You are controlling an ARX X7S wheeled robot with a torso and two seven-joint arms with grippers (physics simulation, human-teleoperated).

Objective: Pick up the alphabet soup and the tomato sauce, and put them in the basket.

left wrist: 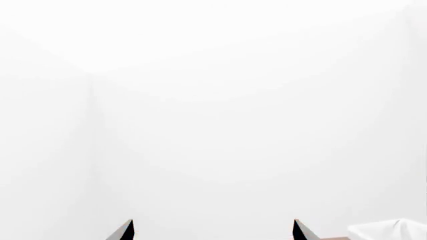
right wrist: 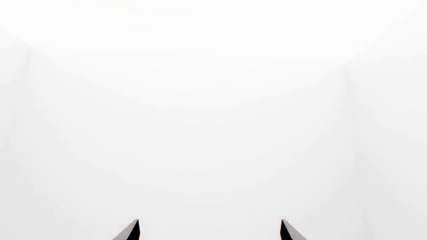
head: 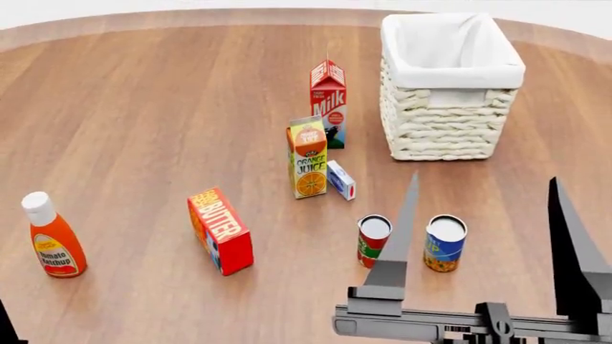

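In the head view the alphabet soup (head: 445,244), a blue can with a silvery top, stands upright on the wooden table. The tomato sauce (head: 371,240), a red can with a green band, stands upright just left of it. The cream wicker basket (head: 440,129) with a white liner stands at the back right. My right gripper (head: 485,178) is open and empty, raised in front of the cans; the soup shows between its fingers. In the right wrist view the gripper (right wrist: 209,222) faces only white wall. My left gripper (left wrist: 213,222) is open and empty.
An orange juice carton (head: 308,158), a milk carton (head: 328,104) and a small white box (head: 340,180) stand left of the basket. A butter box (head: 221,231) and a ketchup bottle (head: 53,236) are further left. A white cloth-like corner (left wrist: 390,231) shows in the left wrist view.
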